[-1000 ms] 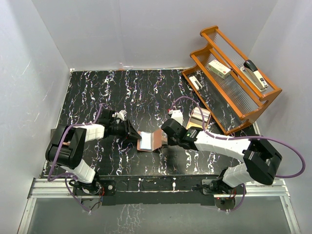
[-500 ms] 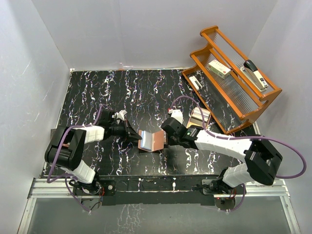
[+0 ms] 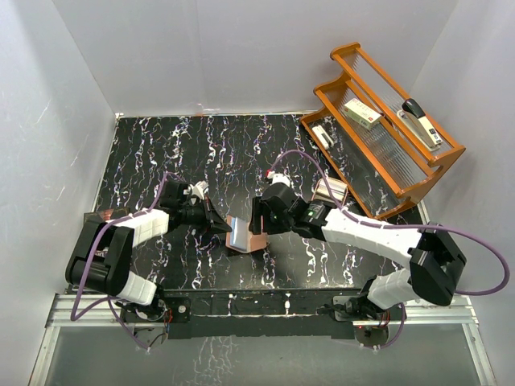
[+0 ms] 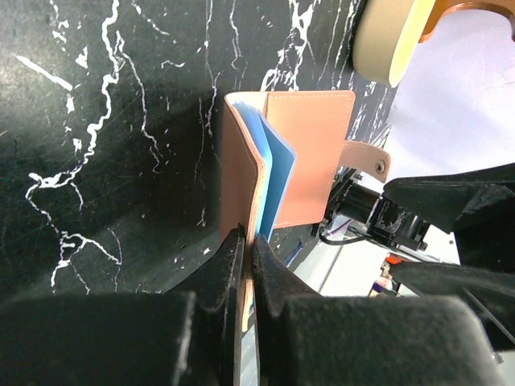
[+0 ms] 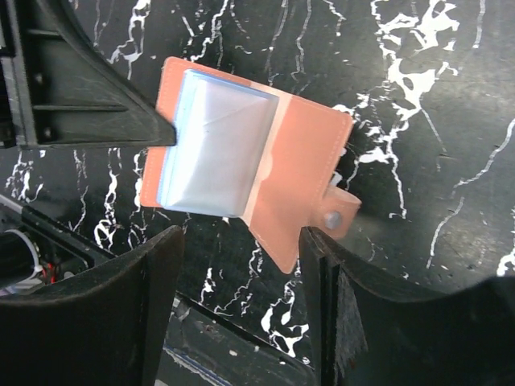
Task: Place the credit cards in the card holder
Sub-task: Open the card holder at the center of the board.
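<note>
1. Work surface: the black, white-veined marbled table top (image 3: 161, 145) fills the centre of the overhead view.
2. Rack: an orange wooden rack with ribbed clear panels (image 3: 451, 151) stands at the upper right. It holds a black-and-silver stapler (image 3: 422, 121) and a small white box (image 3: 362, 114).
3. Left gripper (image 3: 224, 227) (image 4: 245, 241): it reaches in from the left of the overhead frame. Its jaws are pinched tight on the near edge of the card holder's left leaf (the left wrist view does not show whether the sleeves' edge is pinched as well).
4. Right gripper (image 3: 256, 217) (image 5: 241, 237): the jaws stand wide apart and grip nothing. In the right wrist view, the holder's lower corner lies between the two fingers.
5. Reddish-brown leather bifold card holder (image 3: 245, 233) (image 4: 310, 153) (image 5: 298, 161): it sits at lower centre of the overhead frame, between the two grippers. It is open, with its snap tab pointing right in both wrist views.
6. Light blue-white plastic card sleeves (image 5: 213, 153) (image 4: 273, 173): they sit in a stack on the holder's left leaf.
</note>
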Robot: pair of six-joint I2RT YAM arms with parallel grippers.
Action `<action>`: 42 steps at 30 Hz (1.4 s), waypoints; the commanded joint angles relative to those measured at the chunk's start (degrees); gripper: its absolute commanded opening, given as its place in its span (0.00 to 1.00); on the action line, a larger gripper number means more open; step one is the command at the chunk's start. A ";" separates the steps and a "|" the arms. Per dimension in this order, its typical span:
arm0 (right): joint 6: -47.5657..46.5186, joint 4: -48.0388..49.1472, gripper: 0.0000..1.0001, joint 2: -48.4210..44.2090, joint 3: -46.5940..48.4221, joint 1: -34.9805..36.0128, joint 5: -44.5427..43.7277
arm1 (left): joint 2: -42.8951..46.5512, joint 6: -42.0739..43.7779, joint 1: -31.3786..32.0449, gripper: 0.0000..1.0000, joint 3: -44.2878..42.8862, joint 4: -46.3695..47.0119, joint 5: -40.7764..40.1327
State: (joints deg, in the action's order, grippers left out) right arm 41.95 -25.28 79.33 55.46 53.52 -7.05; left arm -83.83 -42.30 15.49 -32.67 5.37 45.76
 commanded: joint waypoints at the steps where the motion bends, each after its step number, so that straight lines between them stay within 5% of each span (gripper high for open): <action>1: 0.60 3.72 0.57 1.02 4.12 0.04 3.24 | 1.94 2.12 0.53 0.00 -2.20 -4.48 -0.22; 31: 0.31 11.45 0.65 15.32 5.27 1.90 10.20 | 5.23 -2.10 0.60 0.00 -0.75 -3.34 -0.76; 38: 0.58 12.35 0.49 18.71 5.09 1.90 9.85 | 3.95 -0.48 0.60 0.00 -0.69 -5.26 -1.26; 42: 0.50 11.99 0.48 18.93 5.10 1.92 10.19 | 3.08 3.16 0.69 0.00 -2.88 -10.37 -3.03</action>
State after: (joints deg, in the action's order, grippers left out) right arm 42.72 -16.25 98.04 59.40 55.40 3.16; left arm -80.84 -42.15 15.88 -33.08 0.51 42.39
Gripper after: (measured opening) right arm 0.478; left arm 0.021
